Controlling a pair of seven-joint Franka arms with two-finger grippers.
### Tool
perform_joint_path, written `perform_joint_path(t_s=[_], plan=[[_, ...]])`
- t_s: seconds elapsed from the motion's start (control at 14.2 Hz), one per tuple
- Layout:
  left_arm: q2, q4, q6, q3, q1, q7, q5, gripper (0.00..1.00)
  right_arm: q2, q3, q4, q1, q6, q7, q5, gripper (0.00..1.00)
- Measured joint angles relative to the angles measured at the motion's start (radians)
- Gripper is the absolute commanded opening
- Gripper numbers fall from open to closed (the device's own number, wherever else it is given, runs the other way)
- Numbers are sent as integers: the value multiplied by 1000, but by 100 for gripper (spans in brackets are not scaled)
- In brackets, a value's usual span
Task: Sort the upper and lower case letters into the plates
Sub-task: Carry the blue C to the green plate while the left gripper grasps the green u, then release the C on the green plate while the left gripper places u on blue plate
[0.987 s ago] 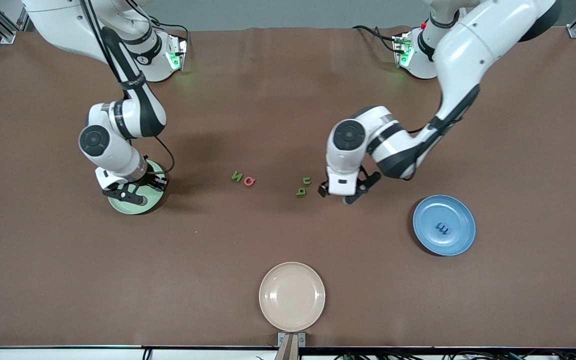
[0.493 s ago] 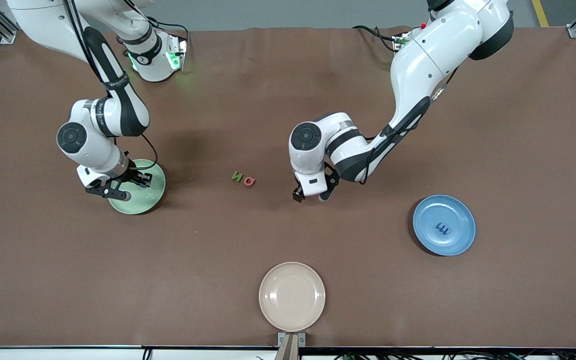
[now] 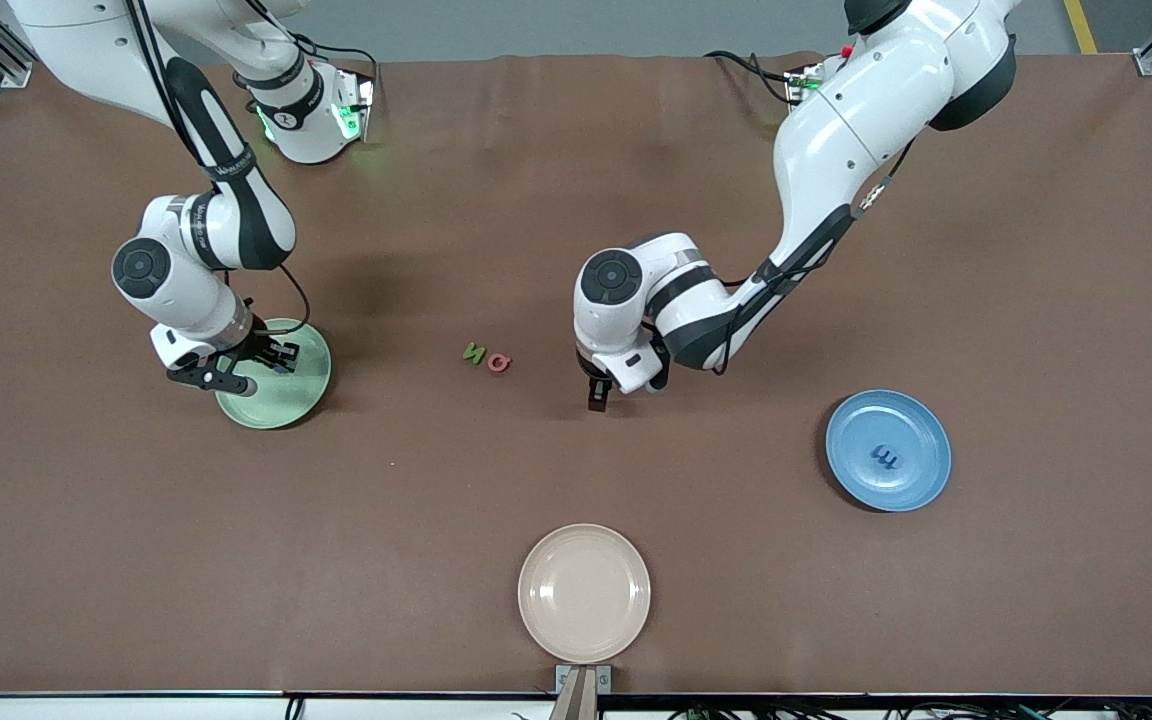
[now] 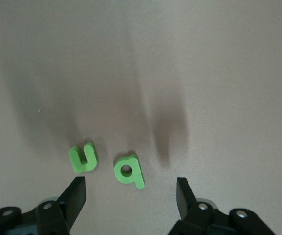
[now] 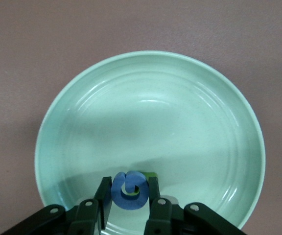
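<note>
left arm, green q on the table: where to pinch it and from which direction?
Come straight down from above: the green q lies flat on the table, so only its thin edges can be gripped. Probably best to pinch across the round bowl, where the sides are widest. The left gripper hangs open over it; mind the green u lying close beside it when one finger comes down between them.

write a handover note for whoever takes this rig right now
Right tool: shut on a blue letter, over the mint green plate.
Left tool: open, low over the green u and green q at mid-table.
Done: a dark blue letter lies in the sky blue plate.
Left: release the blue letter, then sort u, q, the green N and the red letter beside it. The beige plate holds nothing.
</note>
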Motion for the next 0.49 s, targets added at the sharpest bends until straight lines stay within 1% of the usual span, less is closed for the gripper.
perform_joint_path(t_s=[0.07,0.14,0.35,0.49], plan=[[0,1,2,11,-11,-15,0,78,4,0,-5,-10,13,-13,0,0],[1,2,3,25,-26,-25,0,75,9,0,-9,-19,24,-24,0,0],[7,3,5,68,-70,-39,0,74,30,0,-13,-29,56,-37,0,0],[8,8,7,73,-79,-44,0,73,42,2,-13,-29,65,-37,0,0]])
